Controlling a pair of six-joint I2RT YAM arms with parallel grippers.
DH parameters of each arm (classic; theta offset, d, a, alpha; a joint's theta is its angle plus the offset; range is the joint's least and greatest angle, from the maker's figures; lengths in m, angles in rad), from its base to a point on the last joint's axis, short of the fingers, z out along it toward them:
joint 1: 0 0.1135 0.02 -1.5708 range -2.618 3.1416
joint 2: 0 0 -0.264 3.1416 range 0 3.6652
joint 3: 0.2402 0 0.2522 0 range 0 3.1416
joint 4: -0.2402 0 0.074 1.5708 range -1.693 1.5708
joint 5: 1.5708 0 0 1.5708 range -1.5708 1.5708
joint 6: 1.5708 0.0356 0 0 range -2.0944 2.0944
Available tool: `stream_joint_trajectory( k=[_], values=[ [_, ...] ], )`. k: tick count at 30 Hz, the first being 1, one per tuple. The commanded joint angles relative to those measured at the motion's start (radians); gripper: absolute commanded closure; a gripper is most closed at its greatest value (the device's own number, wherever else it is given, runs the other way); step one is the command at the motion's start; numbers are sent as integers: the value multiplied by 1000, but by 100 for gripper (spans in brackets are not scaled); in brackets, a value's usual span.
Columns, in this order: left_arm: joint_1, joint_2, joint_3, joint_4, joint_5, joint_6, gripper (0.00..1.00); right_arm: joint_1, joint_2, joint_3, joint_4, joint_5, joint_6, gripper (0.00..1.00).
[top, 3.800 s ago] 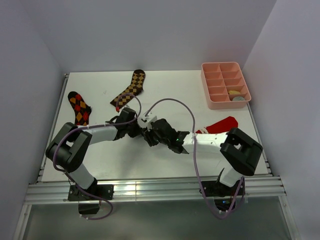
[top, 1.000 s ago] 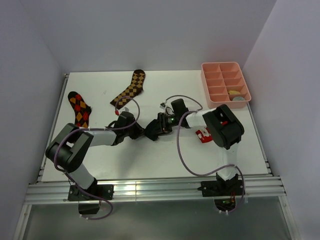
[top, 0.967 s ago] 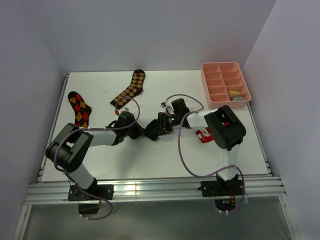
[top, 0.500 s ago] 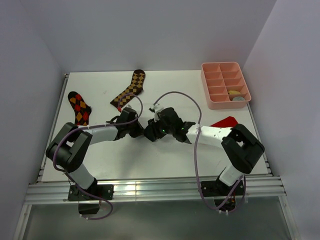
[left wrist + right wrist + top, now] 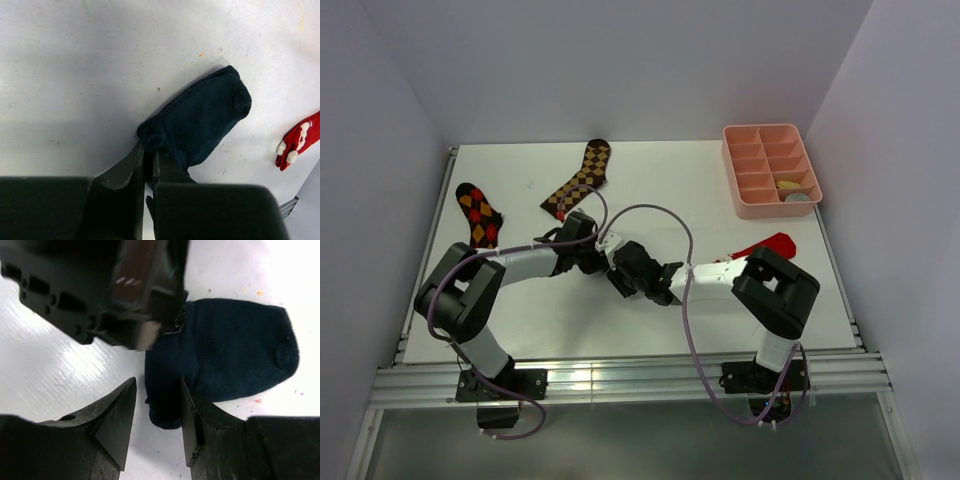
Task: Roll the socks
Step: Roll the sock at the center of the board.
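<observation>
- Near the middle of the desk (image 5: 670, 190), a navy sock (image 5: 200, 120) lies flat, with one end bunched up.
- Left fingers (image 5: 125, 167) are almost together, pinching that bunched edge of the navy sock.
- Right fingers (image 5: 117, 410) stand wide apart, low over the desk, with a corner of the navy sock in the gap between them; they grip nothing.
- Both arms meet over the sock, tips close together.
- A red sock (image 5: 767, 245) with white trim lies well apart to the right.
- A brown checkered sock (image 5: 582, 178) and a black-and-red sock (image 5: 478, 215) lie towards the far left.
- A pink tray (image 5: 729, 165) sits at the far right corner.
</observation>
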Motion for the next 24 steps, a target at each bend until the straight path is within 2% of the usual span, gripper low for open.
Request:
stream_joint_trajectory(
  k=[1,5,8,9,10,13,15,16,18,20,21,22,24],
  values=[
    [-6,18,41,-11,2,24,100,23,21,42,35,80,-46,53],
    [-6,26,44,0,19,20,100,28,58,49,29,101,-44,59],
    [-4,21,38,2,20,18,100,29,66,52,23,97,-40,79],
    [-6,18,36,5,17,18,99,28,67,55,15,92,-32,92],
    [-6,14,32,15,13,18,95,26,70,60,6,92,-27,98],
    [-4,-23,-2,56,-9,1,82,15,73,72,-33,57,9,100],
    [-4,-57,-23,72,-30,-8,73,-18,63,74,-54,-36,48,100],
    [-4,-80,-31,77,-48,-9,63,-34,55,77,-65,-82,65,100],
    [-4,-104,-51,89,-50,-16,55,-96,47,77,-80,-222,114,100],
    [-4,-137,-77,110,-95,-31,43,-167,55,84,-97,-308,150,100],
    [-3,-147,-88,120,-101,-39,41,-191,61,91,-105,-417,184,100],
    [-4,-163,-99,127,-105,-48,34,-218,75,91,-103,-461,201,100],
    [-3,-175,-129,156,-113,-66,30,-279,84,78,-70,-559,250,100]
  ],
)
